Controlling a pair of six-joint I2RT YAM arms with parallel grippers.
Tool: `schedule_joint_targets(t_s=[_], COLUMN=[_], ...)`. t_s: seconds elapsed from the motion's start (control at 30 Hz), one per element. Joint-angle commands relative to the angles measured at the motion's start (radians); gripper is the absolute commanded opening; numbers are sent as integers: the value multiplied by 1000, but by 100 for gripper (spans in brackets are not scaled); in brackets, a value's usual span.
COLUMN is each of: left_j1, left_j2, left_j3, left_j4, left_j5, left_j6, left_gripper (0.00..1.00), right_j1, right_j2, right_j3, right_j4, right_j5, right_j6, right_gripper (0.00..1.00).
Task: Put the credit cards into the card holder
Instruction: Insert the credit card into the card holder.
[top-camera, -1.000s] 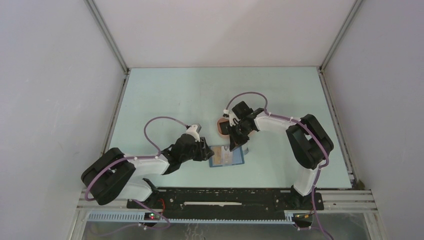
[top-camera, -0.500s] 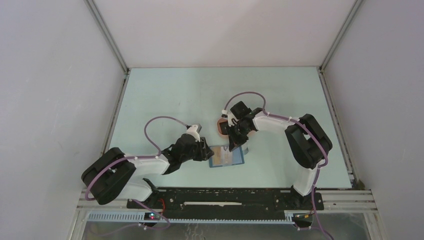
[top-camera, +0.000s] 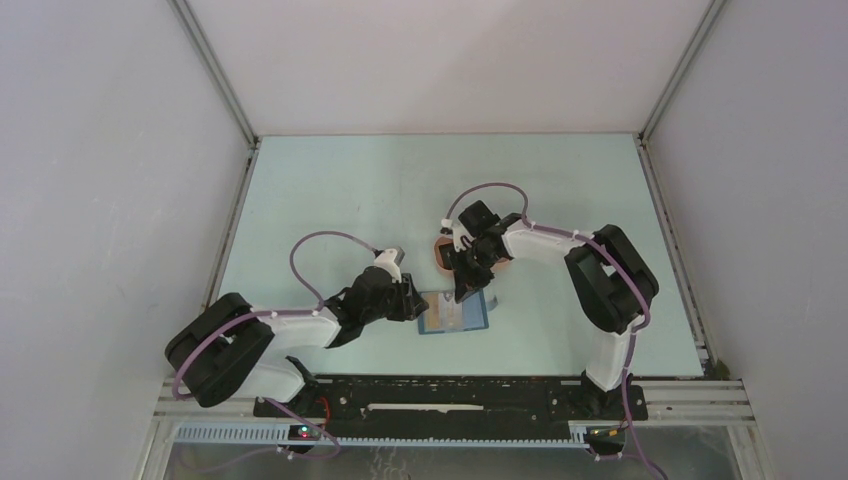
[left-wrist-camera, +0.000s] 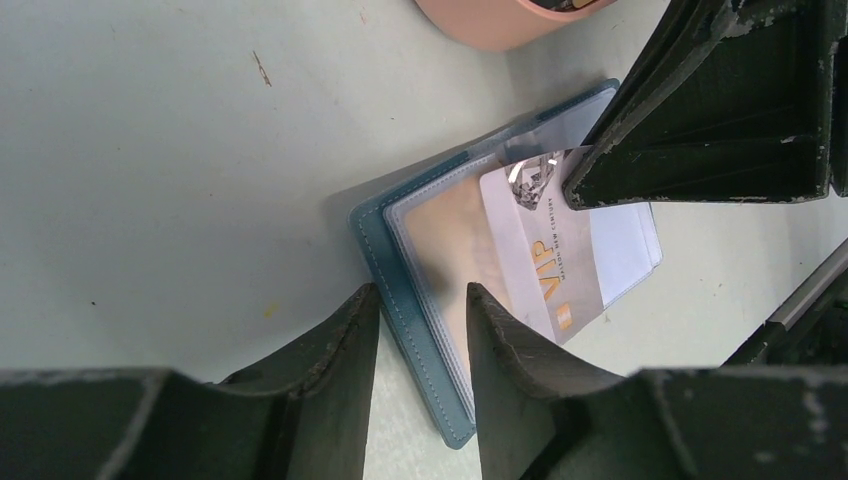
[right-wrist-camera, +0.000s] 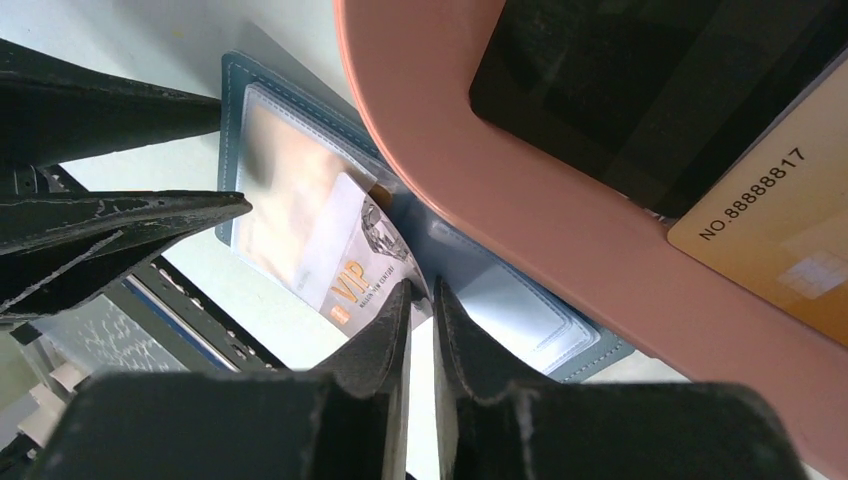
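Observation:
The card holder (top-camera: 455, 316) is a blue wallet lying open on the table, clear sleeves up. My left gripper (top-camera: 418, 306) is part open over its left edge. In the left wrist view the fingers (left-wrist-camera: 420, 290) straddle the blue stitched border (left-wrist-camera: 385, 255). My right gripper (top-camera: 466, 296) is shut on the corner of a pale grey credit card printed "VIP" (right-wrist-camera: 345, 265). Its fingertips (right-wrist-camera: 420, 285) stand over the wallet's middle, and the card's far end lies on the left clear sleeve. The card also shows in the left wrist view (left-wrist-camera: 560, 260). A black card (right-wrist-camera: 620, 70) and a gold card (right-wrist-camera: 780, 240) lie in the tray.
A salmon-pink oval tray (top-camera: 441, 255) sits just behind the wallet, touching or overlapping its far edge in the right wrist view (right-wrist-camera: 480, 180). The black rail at the table's near edge runs close to the wallet's front.
My right gripper has shifted slightly left with the VIP card over the wallet. The left gripper and the wallet have not moved.

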Motion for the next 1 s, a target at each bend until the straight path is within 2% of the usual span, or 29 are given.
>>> schedule_joint_targets(t_s=[0.0,0.17,0.33,0.4,0.7,0.97], left_j1=[-21,-20,-20,-20,-20,-21], left_j2=[20,12,3,2,-26,-28], left_j3=[39,33,29,27,9,1], left_j4=[-9,-6,-5,-4,0,27], left_j5=[26,23,23,23,21,48], left_j6=[15,10,6,6,0,-12], left_gripper=[42,42,43,43,43,44], right_j1=[11,4,-10,-12,-13,-7], right_j2=[51,50,15,5,-50,-14], right_j3=[-2,5,9,10,10,10], right_j4=[-26,-24,-36,-36,-52,-43], right_j5=[2,-47,-77,-75,-22,-112], right_j6=[3,-9,-49,-62,-122,-80], right_gripper=[18,27,48,52,60,62])
